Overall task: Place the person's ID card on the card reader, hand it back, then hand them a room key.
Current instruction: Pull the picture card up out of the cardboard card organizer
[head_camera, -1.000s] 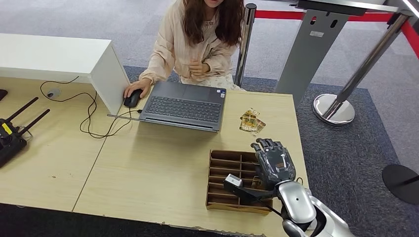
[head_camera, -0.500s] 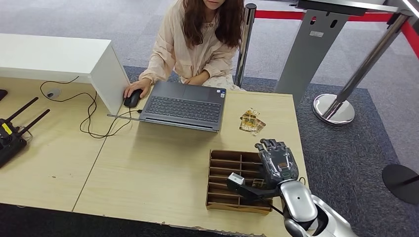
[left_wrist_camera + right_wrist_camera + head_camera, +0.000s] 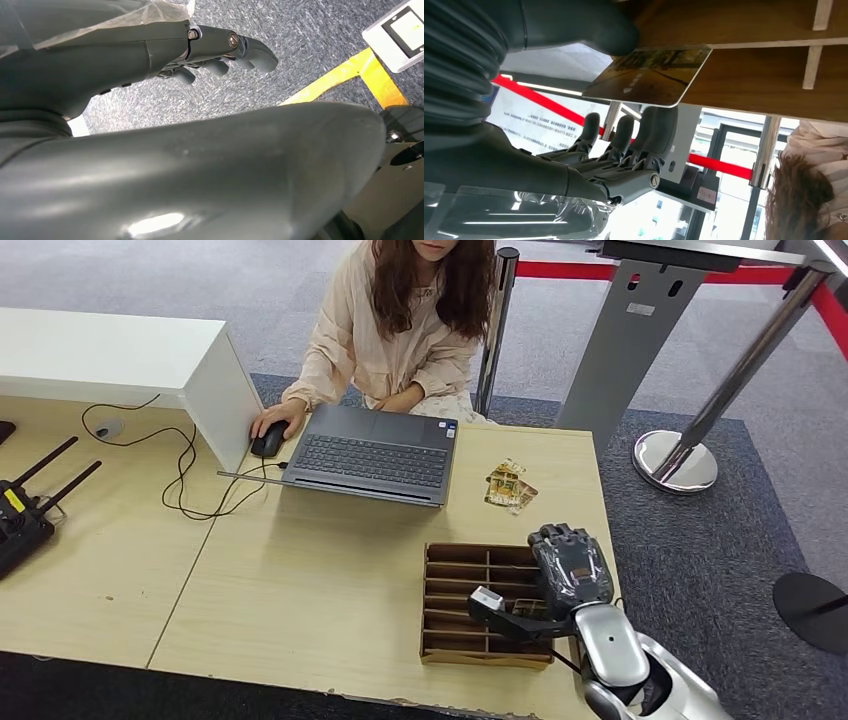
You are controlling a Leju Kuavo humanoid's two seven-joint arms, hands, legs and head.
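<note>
Where the compartmented wooden tray (image 3: 450, 585) sits at five o'clock on the desk (image 3: 300, 580), right hand (image 3: 570, 570) at its right edge, thumb and fingers pinching a room key card (image 3: 649, 75). Left hand (image 3: 220, 50) over grey carpet, fingers open, holding nothing. Further at one o'clock, loose cards (image 3: 508, 485); at twelve, laptop (image 3: 375, 452) and seated person (image 3: 400, 320).

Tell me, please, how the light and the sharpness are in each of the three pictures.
Head view: even indoor light, soft shadows, sharp from the laptop to the right hand. Left wrist view: a near dark part of the robot's body is blurred and carries a bright glare patch; the carpet beyond is sharp. Right wrist view: the card is in focus, while the bright background behind the fingers is washed out.
</note>
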